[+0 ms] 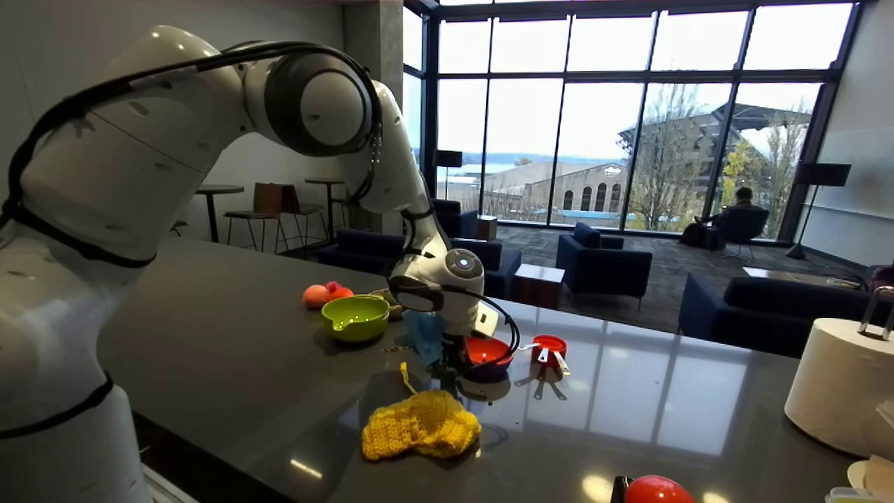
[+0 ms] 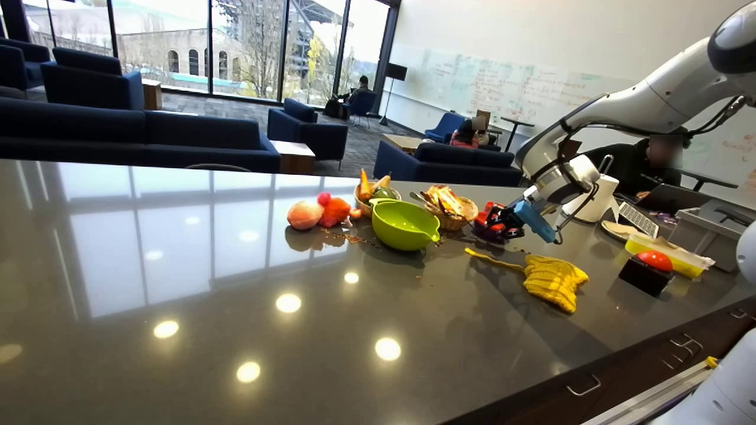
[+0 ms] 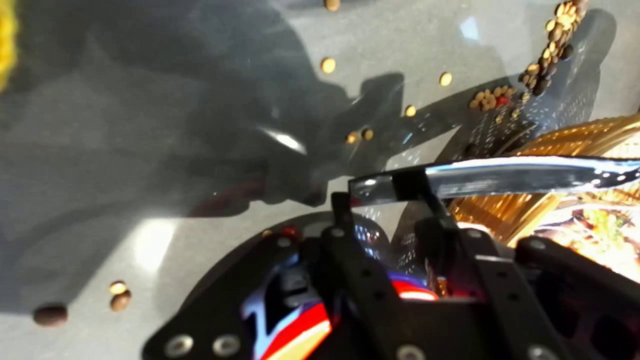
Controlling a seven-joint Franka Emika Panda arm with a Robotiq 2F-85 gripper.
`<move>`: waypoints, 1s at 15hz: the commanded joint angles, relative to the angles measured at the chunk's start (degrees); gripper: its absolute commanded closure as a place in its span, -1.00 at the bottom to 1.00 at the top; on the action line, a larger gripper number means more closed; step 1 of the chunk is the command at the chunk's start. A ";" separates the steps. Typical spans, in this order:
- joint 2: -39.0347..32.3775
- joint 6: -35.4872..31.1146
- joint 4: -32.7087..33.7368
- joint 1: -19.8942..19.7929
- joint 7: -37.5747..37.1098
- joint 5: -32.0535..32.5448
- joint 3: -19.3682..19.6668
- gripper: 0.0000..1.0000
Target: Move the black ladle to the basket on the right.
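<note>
Three round pieces [image 2: 335, 211], peach, orange and pink, sit at the left of the grey counter [image 2: 449, 330] in both exterior views. Right beside them stands a wicker basket [image 2: 361, 206] of gourds [image 2: 384, 193], with a lime-green spouted bowl [image 2: 404, 227] on its near side. A trail of tan and brown seeds [image 3: 566, 20] lies on the counter, single ones strewn farther right. Next comes the tan-orange woven basket [image 2: 453, 224], filled with crinkled, shiny orange contents [image 2: 446, 199].

Over that basket, in the wrist view, reaches the glossy handle of the black ladle [image 3: 530, 175]. The handle's end is at the fingertips of the gripper [image 3: 377, 187], to the basket's left; from there the long axis points right, nearly straight, and leaves the view before the scoop shows. The handle passes behind one fingertip and ends just beside the other. The two fingers stand a little apart; whether they pinch the handle, I cannot tell.

Under the gripper is a red-lined purple bowl [image 1: 487, 349], with red measuring cups [image 1: 550, 346] to its right. On the near side lies a yellow knitted piece [image 2: 555, 283], its cord toward the left. At the right are a red push button [image 2: 654, 260], near, and an upright paper towel roll [image 1: 838, 384], farther back.
</note>
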State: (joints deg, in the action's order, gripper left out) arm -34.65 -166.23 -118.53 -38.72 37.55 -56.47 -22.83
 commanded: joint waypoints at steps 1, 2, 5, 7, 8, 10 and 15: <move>-0.23 0.28 0.65 -1.70 2.28 -1.67 -1.74 0.93; -0.20 0.25 0.65 -1.74 2.37 -1.68 -1.81 1.00; 0.19 0.03 0.36 -1.81 2.44 -1.87 -2.21 1.00; 0.43 -0.19 0.04 -1.94 2.57 -2.18 -2.63 1.00; 0.53 -0.32 -0.20 -2.19 2.85 -2.73 -3.20 0.48; 0.66 -0.27 -0.69 -1.69 2.56 -3.40 -3.83 0.37; 2.37 -0.30 -2.95 1.59 -1.65 -3.06 -4.70 -0.28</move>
State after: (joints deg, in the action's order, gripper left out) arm -34.64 -166.25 -118.94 -38.24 37.70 -58.50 -26.47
